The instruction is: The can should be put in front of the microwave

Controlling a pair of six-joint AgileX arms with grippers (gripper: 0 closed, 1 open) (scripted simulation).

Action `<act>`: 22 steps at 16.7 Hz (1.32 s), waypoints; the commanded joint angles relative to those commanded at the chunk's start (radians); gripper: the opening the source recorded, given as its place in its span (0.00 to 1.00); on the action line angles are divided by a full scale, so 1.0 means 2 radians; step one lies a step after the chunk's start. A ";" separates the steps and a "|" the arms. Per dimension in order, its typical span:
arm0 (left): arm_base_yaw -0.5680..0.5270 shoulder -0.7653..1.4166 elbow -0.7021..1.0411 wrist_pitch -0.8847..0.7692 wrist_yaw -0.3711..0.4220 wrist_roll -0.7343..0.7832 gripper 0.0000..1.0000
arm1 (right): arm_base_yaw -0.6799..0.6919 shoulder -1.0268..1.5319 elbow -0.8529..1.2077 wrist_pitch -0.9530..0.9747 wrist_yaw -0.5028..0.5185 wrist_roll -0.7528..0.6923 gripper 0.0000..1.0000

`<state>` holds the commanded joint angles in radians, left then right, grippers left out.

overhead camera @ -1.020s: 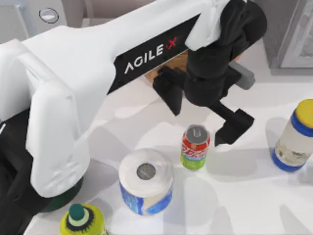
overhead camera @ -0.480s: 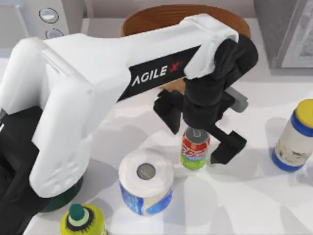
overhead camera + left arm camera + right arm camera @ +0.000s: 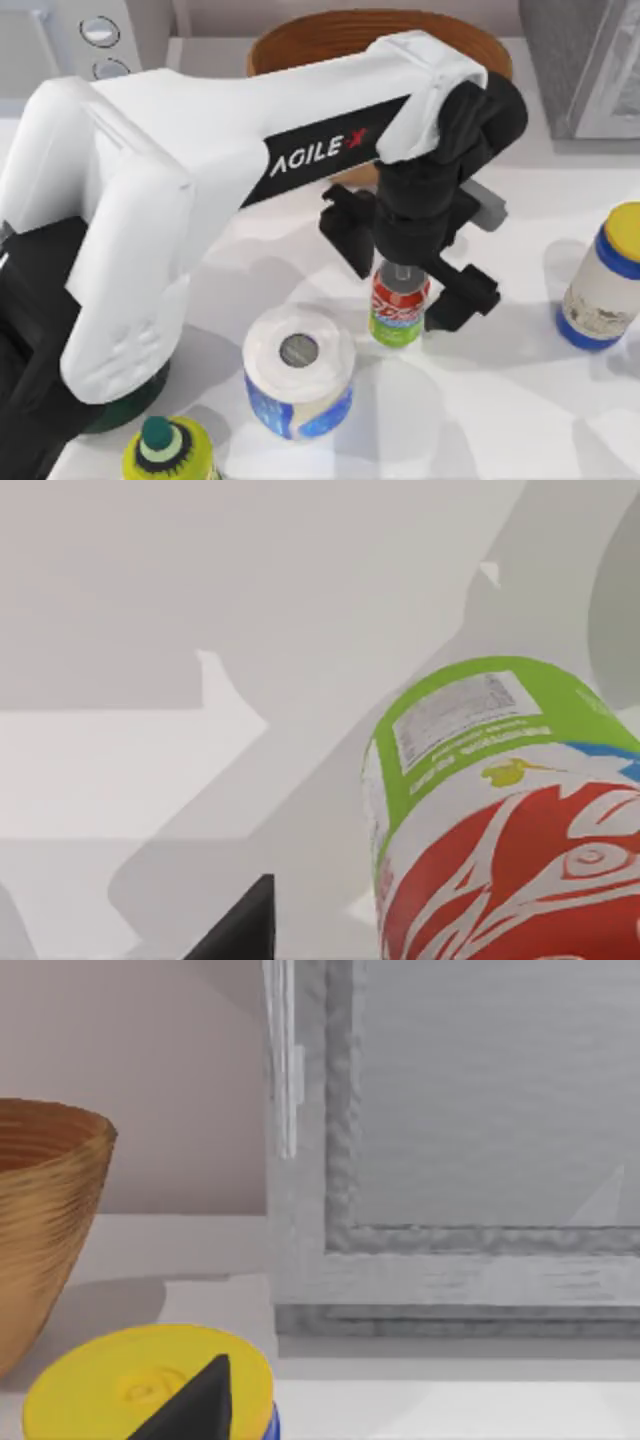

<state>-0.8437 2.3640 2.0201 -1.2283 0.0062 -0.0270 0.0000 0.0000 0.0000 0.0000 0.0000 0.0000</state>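
Observation:
The can (image 3: 397,312), red above a lime-green band with a silver top, stands upright near the middle of the table. My left gripper (image 3: 400,290) hangs right over it, open, with one black finger on each side of the can. In the left wrist view the can (image 3: 500,810) looms very close beside a dark fingertip (image 3: 238,932). The light grey microwave (image 3: 55,45) with its round knobs sits at the far left back corner. My right gripper (image 3: 195,1410) is parked off to the right, near the jar.
A white-and-blue paper roll (image 3: 298,385) stands just left and in front of the can. A yellow-capped jar (image 3: 605,280) is at the right edge. A wooden bowl (image 3: 300,40) and a darker grey appliance (image 3: 590,60) line the back. A yellow-green bottle (image 3: 165,452) is front left.
My left arm came down and forward from behind the can until its open fingers straddled it. In the last half second the fingers edged slightly closer to the can.

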 joint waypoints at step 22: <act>-0.001 0.000 0.035 -0.035 0.000 0.001 0.00 | 0.000 0.000 0.000 0.000 0.000 0.000 1.00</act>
<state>-0.8467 2.3637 2.0900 -1.2989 0.0063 -0.0241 0.0000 0.0000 0.0000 0.0000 0.0000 0.0000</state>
